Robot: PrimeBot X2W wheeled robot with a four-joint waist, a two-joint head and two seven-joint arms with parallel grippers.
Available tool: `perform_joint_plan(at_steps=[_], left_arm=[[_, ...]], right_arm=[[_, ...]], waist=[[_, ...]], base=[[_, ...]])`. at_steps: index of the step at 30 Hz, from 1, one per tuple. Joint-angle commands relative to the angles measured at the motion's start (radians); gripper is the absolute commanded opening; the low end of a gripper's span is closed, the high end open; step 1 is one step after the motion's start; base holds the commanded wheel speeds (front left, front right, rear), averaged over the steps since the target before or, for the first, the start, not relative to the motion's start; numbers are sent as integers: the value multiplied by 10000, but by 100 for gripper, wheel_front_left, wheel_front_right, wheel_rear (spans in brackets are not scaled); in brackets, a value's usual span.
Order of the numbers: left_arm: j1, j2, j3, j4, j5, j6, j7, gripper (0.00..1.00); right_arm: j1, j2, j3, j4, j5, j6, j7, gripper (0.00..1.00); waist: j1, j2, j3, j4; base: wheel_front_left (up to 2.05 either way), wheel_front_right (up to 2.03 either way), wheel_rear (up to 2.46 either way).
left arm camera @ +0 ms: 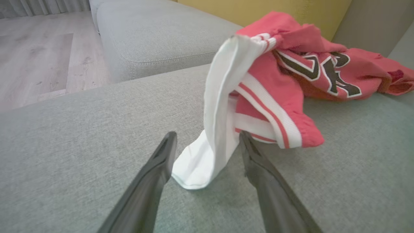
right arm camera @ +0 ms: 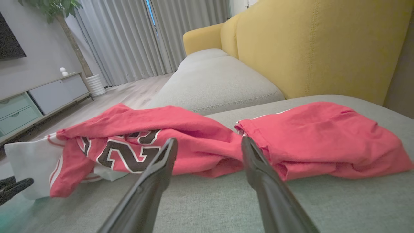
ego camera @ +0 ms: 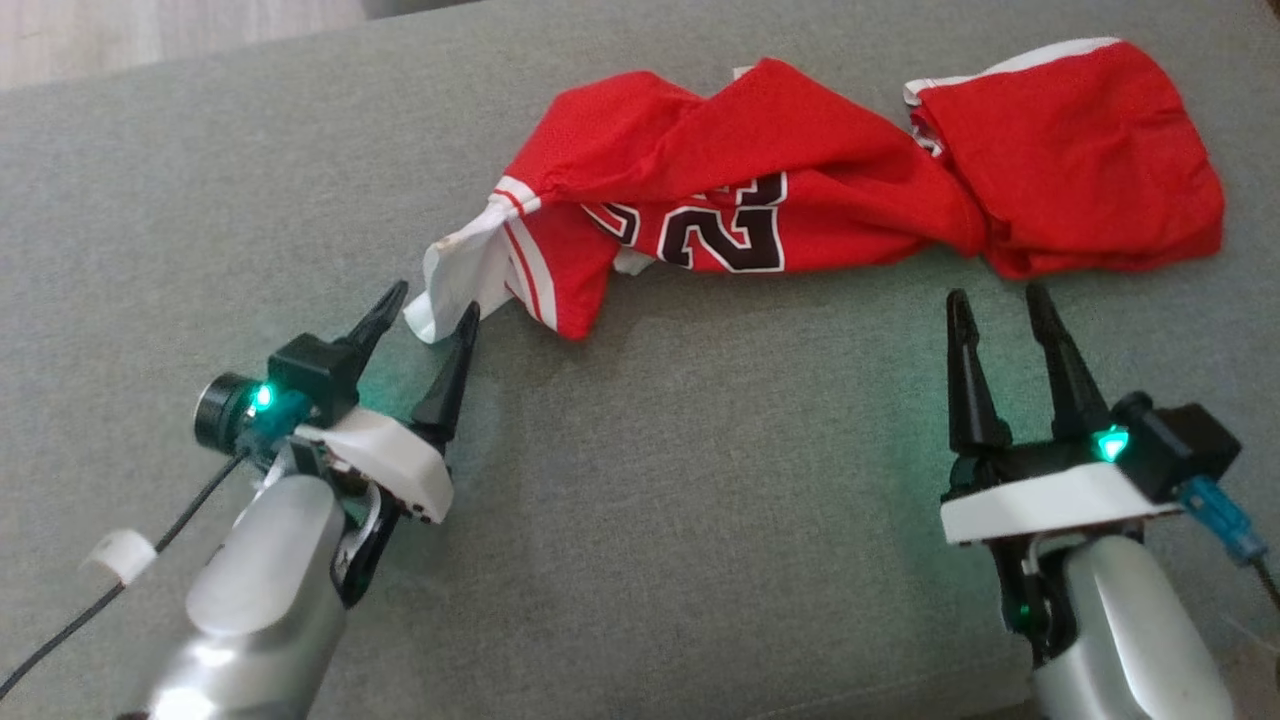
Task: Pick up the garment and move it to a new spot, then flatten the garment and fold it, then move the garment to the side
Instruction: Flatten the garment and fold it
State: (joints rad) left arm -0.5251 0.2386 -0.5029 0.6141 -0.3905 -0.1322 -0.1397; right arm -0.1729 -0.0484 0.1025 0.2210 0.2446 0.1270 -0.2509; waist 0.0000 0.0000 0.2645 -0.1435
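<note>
red garment (ego camera: 830, 190) on grey sofa (ego camera: 650, 480), wood floor (left arm camera: 38, 58).

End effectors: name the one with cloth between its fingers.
The left end effector: the white corner of the garment lies between its open fingers. The right end effector, also open, stops short of the cloth.

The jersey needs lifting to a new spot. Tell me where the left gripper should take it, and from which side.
Probably the white end flap of the jersey, approached from its left end: it sticks out loose from the bunch, lying between the fingers of the open left gripper.
</note>
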Motion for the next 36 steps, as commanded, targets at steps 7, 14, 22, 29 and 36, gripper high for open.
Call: perform_joint_plan(at_steps=[7,14,22,29,36], left_arm=[[-907,408,-787,119,-690,16,-574,0],[-1160,420,-435,-201,-623,136,-1191,0],[-377,438,920,-2448,123,503,-1218,0],[574,426,2198,-4396,837,733,-1219,0],[616,840,2621,-4947,1336,577,-1154,0]], right_arm=[[-342,-19,117,-315,23,37,-108,100],[-351,-19,32,-253,-31,37,-108,100],[-204,-18,-110,-183,-48,37,-108,100],[-124,-18,-79,-126,-80,37,-108,100],[1,-18,130,-38,-89,37,-108,100]], waist=[[0,0,86,-46],[0,0,-158,167],[0,0,-444,489],[0,0,-865,760],[0,0,-1163,869]], base=[[0,0,0],[0,0,0],[0,0,0],[0,0,0],[0,0,0]])
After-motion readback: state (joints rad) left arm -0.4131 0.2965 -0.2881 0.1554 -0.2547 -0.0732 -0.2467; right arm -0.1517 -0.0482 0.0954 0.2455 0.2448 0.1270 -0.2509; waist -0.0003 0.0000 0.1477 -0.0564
